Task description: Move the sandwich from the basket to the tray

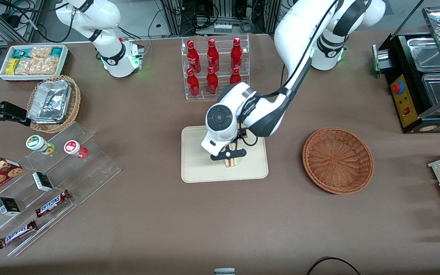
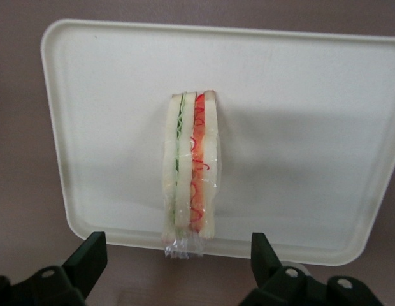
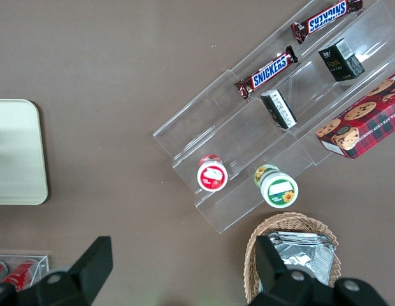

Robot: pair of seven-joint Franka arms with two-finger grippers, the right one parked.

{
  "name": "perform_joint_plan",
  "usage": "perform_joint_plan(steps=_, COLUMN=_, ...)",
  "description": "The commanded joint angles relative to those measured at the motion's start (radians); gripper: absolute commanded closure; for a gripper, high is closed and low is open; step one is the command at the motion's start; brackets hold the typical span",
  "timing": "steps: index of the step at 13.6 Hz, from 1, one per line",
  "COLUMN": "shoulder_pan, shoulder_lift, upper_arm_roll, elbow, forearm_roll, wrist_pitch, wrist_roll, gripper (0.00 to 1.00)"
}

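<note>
The sandwich (image 1: 230,162) stands on its edge on the cream tray (image 1: 195,168), wrapped in clear film, with red and green filling showing. In the left wrist view the sandwich (image 2: 190,172) rests on the tray (image 2: 299,127), its film tail over the rim. My left gripper (image 1: 228,156) is moving well above the sandwich. It is open, with its fingers (image 2: 89,256) spread wide and not touching the sandwich. The reddish-brown basket (image 1: 337,160) is empty and lies beside the tray, toward the working arm's end.
A clear rack of red bottles (image 1: 214,67) stands farther from the front camera than the tray. An acrylic stand with candy bars (image 1: 52,202), a tan basket of foil trays (image 1: 54,103) and a white snack bin (image 1: 33,61) lie toward the parked arm's end. A black machine (image 1: 422,76) stands toward the working arm's end.
</note>
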Motion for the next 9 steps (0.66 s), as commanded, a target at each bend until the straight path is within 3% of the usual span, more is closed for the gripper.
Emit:
perform_joint_plan(steps=1, shoulder_pan=0.014, shoulder_lift=-0.073, upper_arm_roll=0.006, elbow=0.000, forearm_roll=0.001, wrist_pitch=-0.080, wrist_roll=-0.006, gripper=0.00)
perform_joint_plan(steps=6, shoulder_pan=0.123, shoulder_lift=-0.204, upper_arm_roll=0.011, elbow=-0.023, forearm_roll=0.024, wrist_pitch=-0.224, wrist_roll=0.292, gripper=0.00)
perform_joint_plan(steps=9, shoulder_pan=0.215, shoulder_lift=-0.332, upper_arm_roll=0.014, elbow=-0.136, forearm_roll=0.047, wrist_pitch=-0.247, wrist_roll=0.423, gripper=0.00)
